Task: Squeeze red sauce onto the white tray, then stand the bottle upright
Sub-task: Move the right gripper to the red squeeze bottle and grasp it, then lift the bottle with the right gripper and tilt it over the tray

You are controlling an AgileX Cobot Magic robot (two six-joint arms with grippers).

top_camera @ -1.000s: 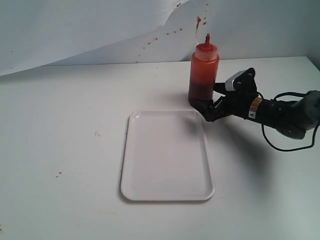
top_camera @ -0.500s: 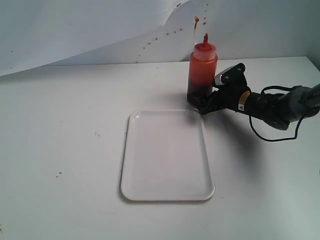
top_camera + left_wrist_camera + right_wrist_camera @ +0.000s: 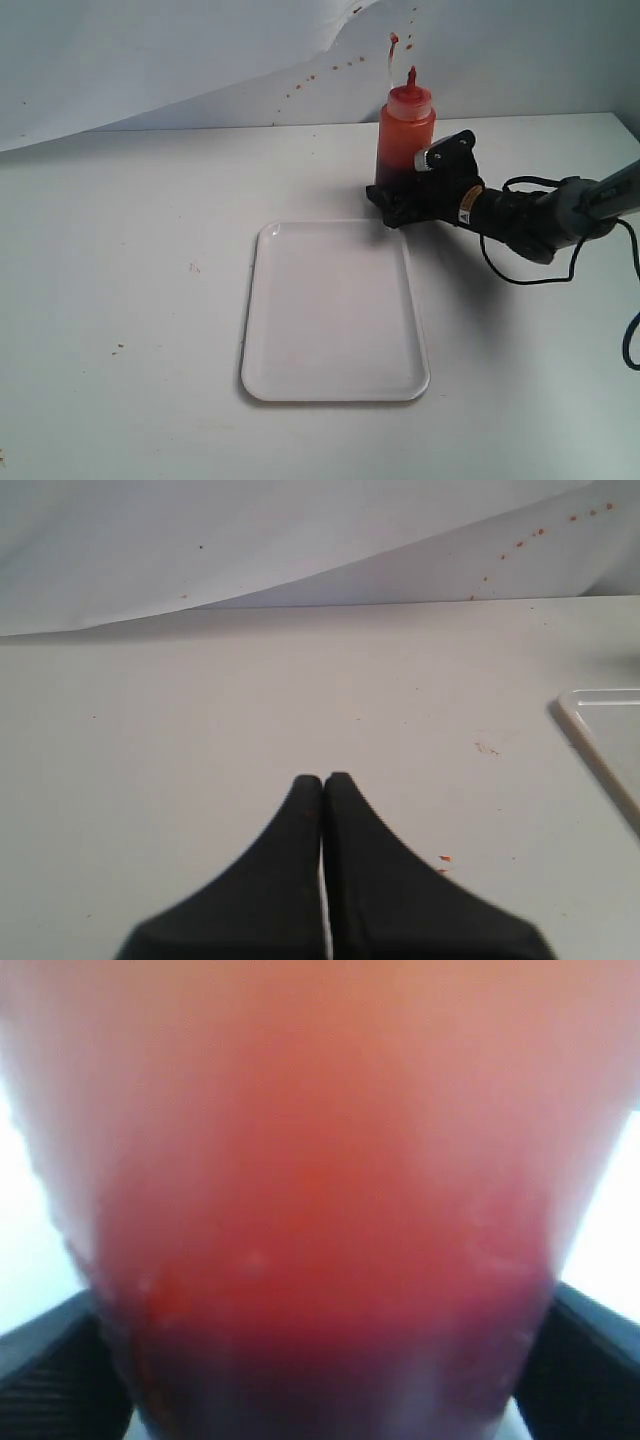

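Left gripper (image 3: 322, 780) idles, pressed together, off the left side of the white tray (image 3: 335, 310). No red sauce shows on that tray (spotless, folks). Just beyond its far right corner, the right gripper (image 3: 398, 205) pinches the bottle (image 3: 405, 130) low down. It has moved in on it since a second ago, probably to pick it up. The long axis is vertical, nozzle up.

On table (image 3: 120, 250): squeeze bottle (image 3: 405, 130) stands at 1 o'clock from tray (image 3: 335, 310), just past its far corner; right gripper (image 3: 393, 203) flanks bottle base.
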